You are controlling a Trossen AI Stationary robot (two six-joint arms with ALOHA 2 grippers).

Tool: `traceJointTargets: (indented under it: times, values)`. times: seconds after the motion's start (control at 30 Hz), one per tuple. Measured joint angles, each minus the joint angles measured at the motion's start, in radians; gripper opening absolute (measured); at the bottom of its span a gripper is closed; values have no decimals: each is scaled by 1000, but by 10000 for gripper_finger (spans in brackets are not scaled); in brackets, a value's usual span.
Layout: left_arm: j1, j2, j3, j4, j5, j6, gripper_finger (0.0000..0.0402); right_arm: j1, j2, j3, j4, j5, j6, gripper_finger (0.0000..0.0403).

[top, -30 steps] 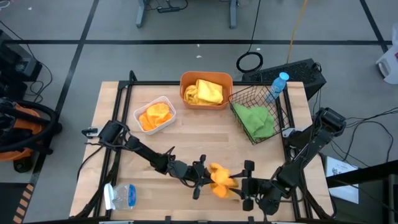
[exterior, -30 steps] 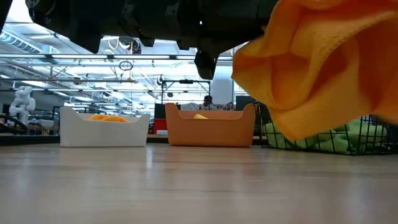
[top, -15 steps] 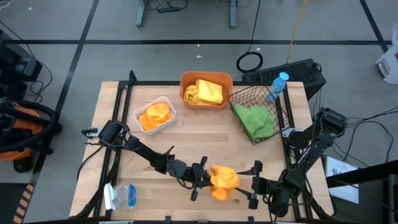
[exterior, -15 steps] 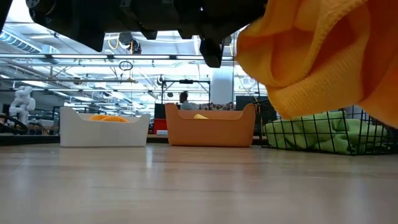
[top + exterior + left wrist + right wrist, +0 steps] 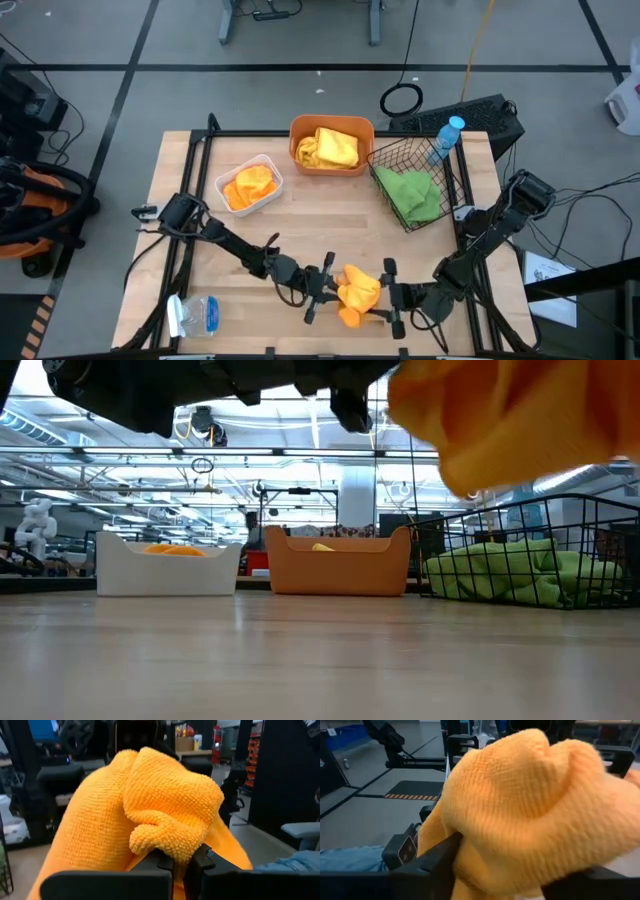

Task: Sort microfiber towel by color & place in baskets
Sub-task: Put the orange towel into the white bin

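Note:
An orange microfiber towel [image 5: 358, 290] hangs bunched above the table's near edge, between my two grippers; in the low view the orange towel [image 5: 500, 420] is well off the wood. My left gripper [image 5: 330, 291] is shut on it from the left. My right gripper [image 5: 388, 297] stands open on the towel's right side, with cloth between its fingers [image 5: 437, 857]. At the far side sit the white tray [image 5: 268, 165] with orange cloth, the orange tub [image 5: 300, 150] with a yellow towel, and the black mesh basket [image 5: 450, 190] with a green towel. My left gripper pinches a bunched fold of the towel [image 5: 175, 847] between its two fingers [image 5: 162, 865], several layers thick. It comes level from the table's left. The towel is lifted clear of the table and bulges past the fingers. My right gripper is open with the towel's bulk [image 5: 530, 810] between its fingers, coming level from the right. Cloth lies close against one finger [image 5: 437, 857]; I cannot tell whether it touches.
A blue-capped clear bottle [image 5: 447, 135] stands behind the mesh basket. A clear plastic item [image 5: 195, 315] lies at the near left corner. Bare wood [image 5: 320, 225] stretches between the baskets and the grippers.
The right gripper drew back toward the table's right, then returned toward the towel until its open fingers stand around it. The left gripper has carried the towel upward; in the low view the cloth rose and uncovers the mesh basket.

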Motion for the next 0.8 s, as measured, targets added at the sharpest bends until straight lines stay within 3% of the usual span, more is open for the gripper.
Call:
traceJointTargets:
  times: [0.07,0.27,0.4,0.6,0.8]
  values:
    - [0,0,0,11,0,9,14,-17,0,0,10,-16,-34,185]
    - [-3,-24,0,-28,-42,-49,34,-30,0,0,-27,-15,-68,19]
    - [-20,-83,0,-177,-106,-94,110,-24,0,0,-35,-10,-59,18]
    - [-75,-199,0,-535,-310,-230,263,-21,0,0,-44,5,-55,5]
    - [-165,-245,0,-559,-516,-199,351,-24,0,0,-47,43,-57,3]
